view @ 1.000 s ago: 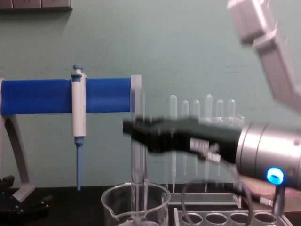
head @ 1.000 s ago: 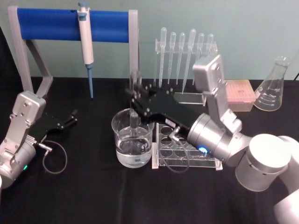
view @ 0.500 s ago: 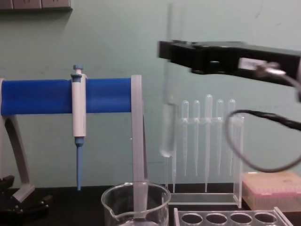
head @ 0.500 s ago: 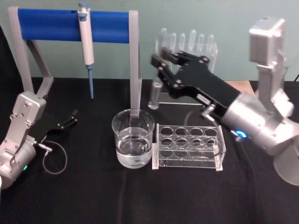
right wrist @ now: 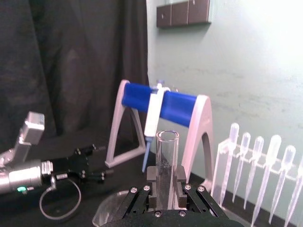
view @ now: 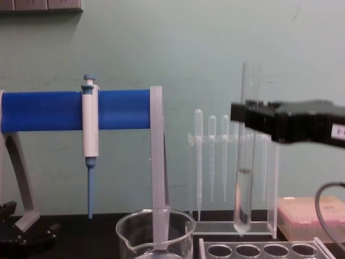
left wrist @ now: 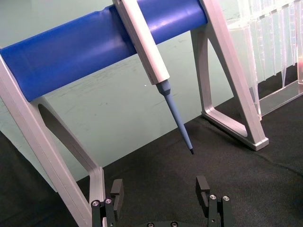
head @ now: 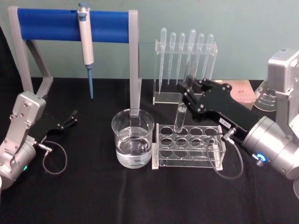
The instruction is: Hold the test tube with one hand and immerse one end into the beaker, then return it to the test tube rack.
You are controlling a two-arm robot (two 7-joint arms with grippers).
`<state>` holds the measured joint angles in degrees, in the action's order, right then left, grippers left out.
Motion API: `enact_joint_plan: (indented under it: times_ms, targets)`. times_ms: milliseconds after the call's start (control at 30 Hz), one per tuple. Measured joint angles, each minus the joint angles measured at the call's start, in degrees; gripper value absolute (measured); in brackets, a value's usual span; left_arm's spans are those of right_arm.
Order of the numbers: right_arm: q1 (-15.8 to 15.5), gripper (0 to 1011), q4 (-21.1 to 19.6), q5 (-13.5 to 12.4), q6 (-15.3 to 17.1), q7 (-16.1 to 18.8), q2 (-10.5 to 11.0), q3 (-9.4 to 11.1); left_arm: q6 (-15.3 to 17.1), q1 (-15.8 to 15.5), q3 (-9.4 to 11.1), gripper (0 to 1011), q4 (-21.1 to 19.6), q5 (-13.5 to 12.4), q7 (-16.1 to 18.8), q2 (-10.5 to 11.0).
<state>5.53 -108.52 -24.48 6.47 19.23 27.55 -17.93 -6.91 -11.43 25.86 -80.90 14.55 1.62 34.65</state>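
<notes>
1. Test tube (view: 243, 156): upright, long axis vertical, rounded end down, just above the clear rack (head: 189, 144), beside the beaker (head: 133, 138).
2. Right gripper (head: 189, 95): fingers clamped on the tube's upper part.
3. Left gripper (head: 70, 117): parked, fingers apart, empty.
4. Change: half a second ago the tube hung higher, above the beaker's right rim.

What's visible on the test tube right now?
The test tube is clear, colourless glass, straight, with a round bottom and an open rim. It hangs upright, clamped near its upper part by the right gripper. Its lower part holds a little clear liquid. The bottom hovers just above the clear rack, not yet in a hole, beside the beaker and apart from it.
</notes>
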Motion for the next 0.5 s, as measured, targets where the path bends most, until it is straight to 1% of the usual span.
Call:
enact_joint_plan:
  times_ms: [167,500]
  targets:
    - [-0.3,224,1.1,1.0,0.1,-0.3,-0.1,-0.3,0.0,0.0,0.0,1000,0.0,0.0,0.0,0.0]
    - [-1.1,224,1.5,2.9,0.7,-0.9,-0.2,-0.2,0.0,0.0,0.0,1000,0.0,0.0,0.0,0.0]
